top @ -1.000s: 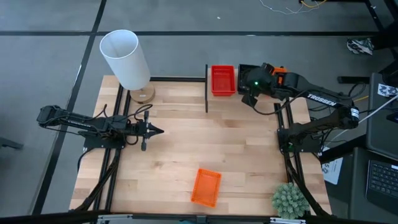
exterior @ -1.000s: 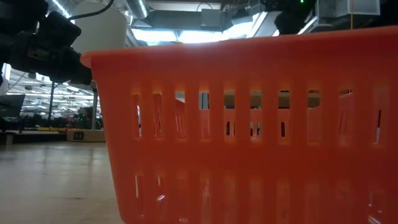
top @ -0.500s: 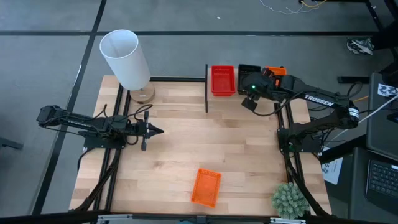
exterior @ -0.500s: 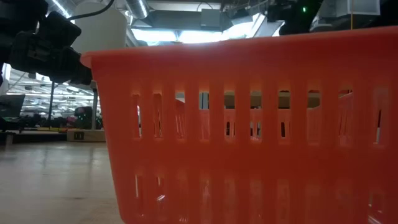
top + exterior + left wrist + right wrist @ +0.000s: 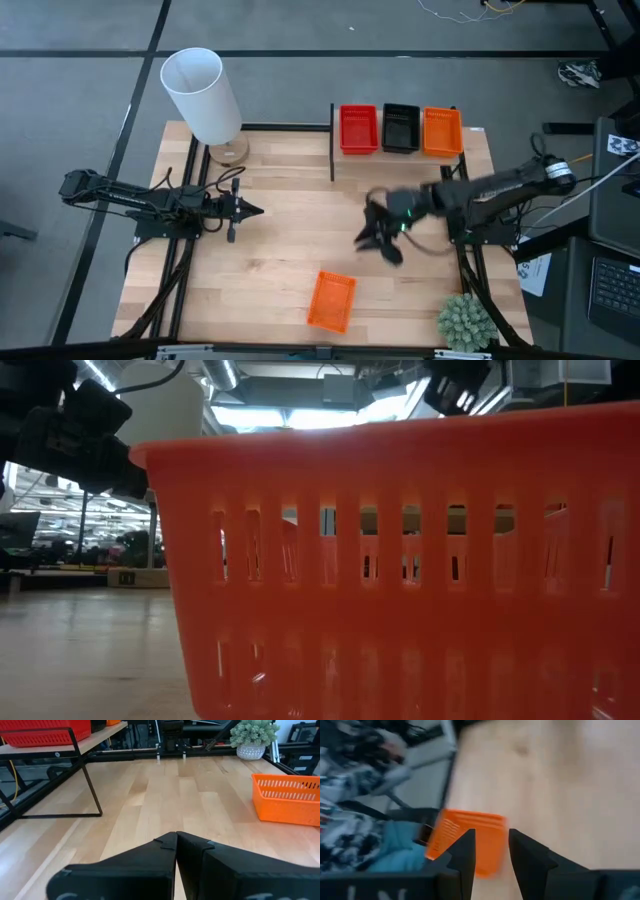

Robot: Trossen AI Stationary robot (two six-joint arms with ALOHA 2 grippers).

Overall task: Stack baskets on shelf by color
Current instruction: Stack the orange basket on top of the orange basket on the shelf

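From above, the right arm reaches from the counter's [image 5: 280, 210] right edge toward its middle, bent low. Its right claw [image 5: 378, 236] hangs over bare wood, above and to the right of the lone orange plastic mesh basket [image 5: 331, 300] near the front edge. The fingers stand apart and empty. The left arm lies stretched along the left side, and its left claw [image 5: 250, 210] points at the counter's centre, well apart from that basket.

On the raised light-wood shelf [image 5: 470, 140] at the back sit three baskets side by side: a red mesh basket [image 5: 358, 129], a black mesh basket [image 5: 401, 128] and a second orange mesh basket [image 5: 442, 130].

At table height, the lone orange basket [image 5: 400, 570] fills nearly everything.

Past the left wrist, the two dark fingers [image 5: 150, 865] meet at their tips, clenched on nothing. The orange basket [image 5: 287, 800] lies beyond, and the shelf [image 5: 55, 750] bears the red basket [image 5: 45, 730].

Past the right wrist, the fingers [image 5: 465, 855] are parted with a gap, released, and the orange basket [image 5: 470, 840] lies beyond them.
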